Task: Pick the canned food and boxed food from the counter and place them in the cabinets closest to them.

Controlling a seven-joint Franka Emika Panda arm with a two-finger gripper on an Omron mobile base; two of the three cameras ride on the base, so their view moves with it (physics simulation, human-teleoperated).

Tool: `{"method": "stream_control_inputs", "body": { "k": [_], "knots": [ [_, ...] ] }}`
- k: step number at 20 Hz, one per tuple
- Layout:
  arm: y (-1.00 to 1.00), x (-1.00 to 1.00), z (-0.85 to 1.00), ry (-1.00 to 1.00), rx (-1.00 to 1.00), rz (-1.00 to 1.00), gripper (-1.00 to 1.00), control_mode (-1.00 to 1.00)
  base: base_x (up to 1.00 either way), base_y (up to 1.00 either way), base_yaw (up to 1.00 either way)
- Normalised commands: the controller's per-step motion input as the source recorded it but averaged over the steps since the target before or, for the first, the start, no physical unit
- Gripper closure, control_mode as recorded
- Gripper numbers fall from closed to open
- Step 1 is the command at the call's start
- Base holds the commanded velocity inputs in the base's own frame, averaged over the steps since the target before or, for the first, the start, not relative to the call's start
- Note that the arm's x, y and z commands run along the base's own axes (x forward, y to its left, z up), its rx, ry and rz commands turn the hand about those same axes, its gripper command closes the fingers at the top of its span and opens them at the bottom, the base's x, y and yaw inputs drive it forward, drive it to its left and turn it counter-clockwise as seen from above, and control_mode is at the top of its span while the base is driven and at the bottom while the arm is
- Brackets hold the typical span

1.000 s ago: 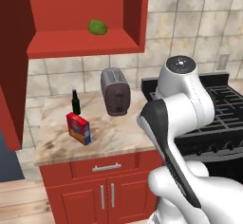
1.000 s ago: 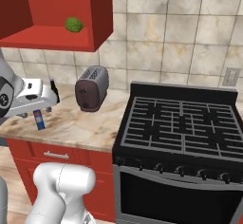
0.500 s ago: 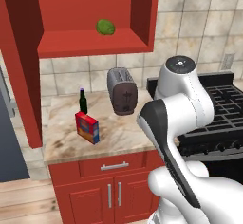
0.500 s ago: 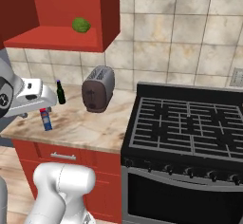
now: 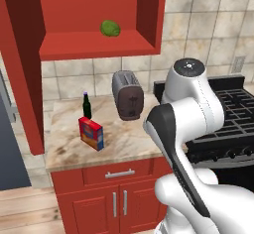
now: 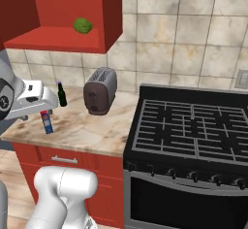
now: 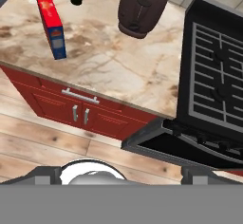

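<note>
The boxed food stood upright on the counter, just before a dark bottle. I couldn't tell the gripper's opening; approaching squarely, clear of that bottle, seemed wisest

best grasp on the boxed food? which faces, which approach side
Pinch the boxed food across its two broad red faces, near the top. It stands upright and thin on the counter, so the jaws span it easily. Probably come from above or from the counter's front edge: the dark bottle stands just behind it and the toaster off to the stove side, leaving the front free.
</note>
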Motion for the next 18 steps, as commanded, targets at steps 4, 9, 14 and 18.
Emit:
{"method": "stream_control_inputs", "body": {
  "k": [4,9,14,18],
  "knots": [
    [0.00,0.00,0.00,0.00,0.00,0.00,-1.00,1.00,0.26,0.03,0.00],
    [0.00,0.00,0.00,0.00,0.00,0.00,-1.00,1.00,0.34,0.03,0.00],
    [0.00,0.00,0.00,0.00,0.00,0.00,-1.00,1.00,0.31,0.07,0.00],
    [0.00,0.00,0.00,0.00,0.00,0.00,-1.00,1.00,0.28,0.19,0.00]
  ]
}}
